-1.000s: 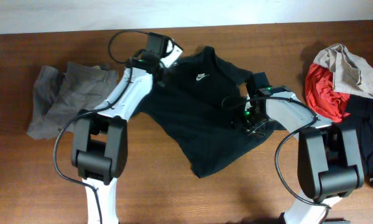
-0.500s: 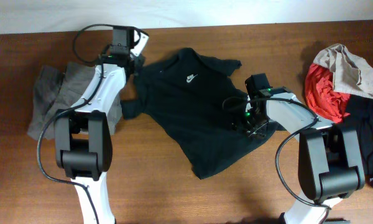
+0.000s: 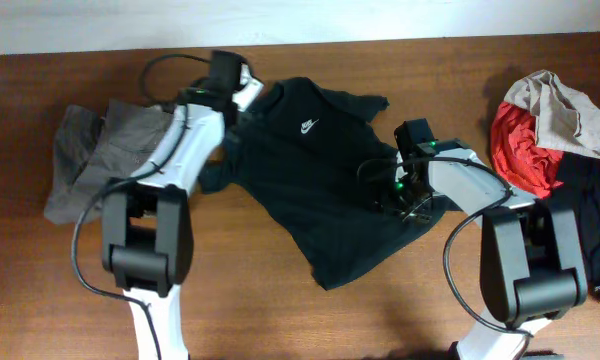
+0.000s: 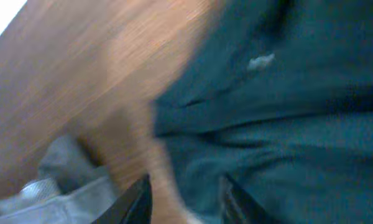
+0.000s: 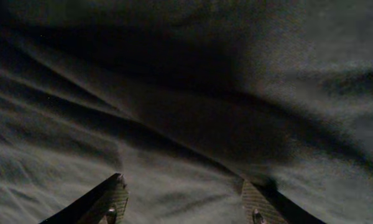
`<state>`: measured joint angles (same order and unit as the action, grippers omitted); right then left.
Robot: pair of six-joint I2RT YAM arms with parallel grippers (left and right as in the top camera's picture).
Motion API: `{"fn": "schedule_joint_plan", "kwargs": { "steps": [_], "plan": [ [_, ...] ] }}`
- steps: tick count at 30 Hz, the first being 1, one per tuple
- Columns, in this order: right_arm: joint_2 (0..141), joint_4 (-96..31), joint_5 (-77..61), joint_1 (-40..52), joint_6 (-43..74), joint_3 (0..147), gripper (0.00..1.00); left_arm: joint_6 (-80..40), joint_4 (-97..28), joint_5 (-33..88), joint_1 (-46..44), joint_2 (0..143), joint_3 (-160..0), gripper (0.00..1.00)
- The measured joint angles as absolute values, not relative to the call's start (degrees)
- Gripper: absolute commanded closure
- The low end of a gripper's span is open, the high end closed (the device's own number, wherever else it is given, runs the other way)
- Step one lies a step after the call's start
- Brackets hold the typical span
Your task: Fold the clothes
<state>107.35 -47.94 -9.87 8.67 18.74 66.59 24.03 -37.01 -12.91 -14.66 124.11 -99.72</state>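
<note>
Fabric of the black T-shirt (image 3: 320, 205) is lying spread across the middle of the table (image 3: 280, 310), rumpled, with its white logo (image 3: 306, 126) facing up. The left gripper (image 3: 250, 99) is hanging at the shirt's collar end, near the far edge of the table. Its wrist view is badly blurred, but its fingers (image 4: 135, 198) are showing apart, with bare wood and the shirt's dark edge lying between and beyond them; nothing is showing pinched. The right gripper (image 5: 183, 208) is sitting over the opposite side of the shirt, its jaws standing wide apart just above creased black cloth that is filling the whole wrist view; whether the tips are touching the fabric I cannot tell. Grey trousers (image 3: 105, 160) are lying bunched just beside the left arm, close to the shirt's sleeve. Well apart, at the table's right end, a red piece (image 3: 520, 150), a beige piece (image 3: 558, 105) and a black piece (image 3: 592, 215) are lying heaped together. The left arm is crossing over part of the trousers and the shirt's sleeve, hiding them from above.
</note>
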Motion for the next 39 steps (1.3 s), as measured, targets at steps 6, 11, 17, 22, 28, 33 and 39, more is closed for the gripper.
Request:
{"fn": "schedule_joint_plan", "kwargs": {
  "steps": [6,11,17,22,28,33,39],
  "plan": [
    [101.5,-51.5,-9.1,7.1,18.8,70.2,0.51,24.0,-38.6,-8.7,-20.9,122.5,-99.7,0.74],
    [100.5,-52.6,-8.9,2.4,21.5,71.1,0.84,24.4,-32.3,-2.6,-21.3,122.5,-99.8,0.75],
    [102.6,-50.7,-9.1,-0.9,22.5,71.0,0.9,24.4,-27.5,0.1,-21.0,127.4,-100.0,0.77],
    [105.4,-45.3,-9.1,-0.9,22.8,70.5,0.95,24.5,-27.2,0.7,-21.0,133.0,-100.0,0.81],
    [110.1,-43.4,-6.2,-1.0,22.8,70.1,0.95,24.6,-27.1,0.5,-20.7,133.4,-100.2,0.82],
    [111.6,-42.5,0.6,-1.6,23.8,70.3,0.96,24.6,-27.5,-0.5,-20.4,133.4,-100.2,0.83],
    [112.3,-39.2,8.1,-4.8,24.2,71.1,0.96,24.6,-27.6,-0.6,-19.4,133.4,-100.3,0.83]
  ]
}}
